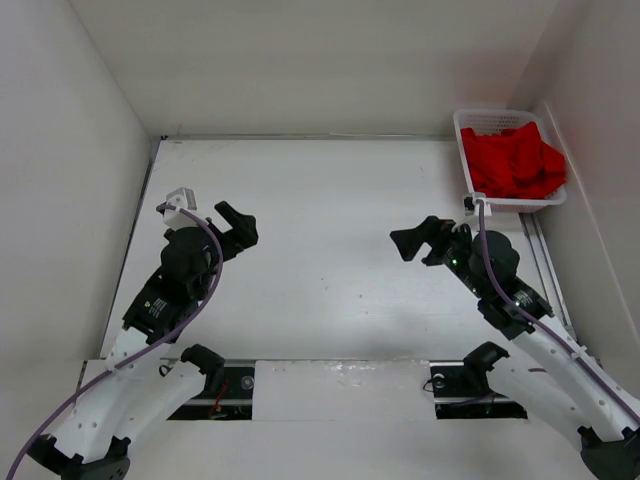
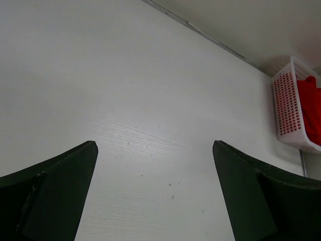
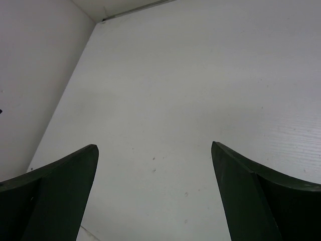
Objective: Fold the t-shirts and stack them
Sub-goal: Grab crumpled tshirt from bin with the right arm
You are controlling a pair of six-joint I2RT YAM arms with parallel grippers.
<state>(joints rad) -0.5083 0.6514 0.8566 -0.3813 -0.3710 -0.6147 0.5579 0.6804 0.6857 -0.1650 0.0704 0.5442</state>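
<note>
The t-shirts [image 1: 515, 160] are a crumpled bright red heap inside a white slotted basket [image 1: 498, 114] at the table's far right corner. In the left wrist view the t-shirts [image 2: 312, 108] show over the wall of the basket [image 2: 285, 103] at the right edge. My left gripper [image 1: 240, 225] hovers open over the left half of the table, far from the basket, with only bare tabletop between its fingers [image 2: 154, 145]. My right gripper [image 1: 415, 238] is open too, pointing left just in front of the basket, and nothing lies between its fingers [image 3: 154, 146].
The white table [image 1: 330, 200] is boxed in by white walls at the left, back and right. The basket sits against the right wall. A metal rail runs along the table's right edge [image 1: 540, 250].
</note>
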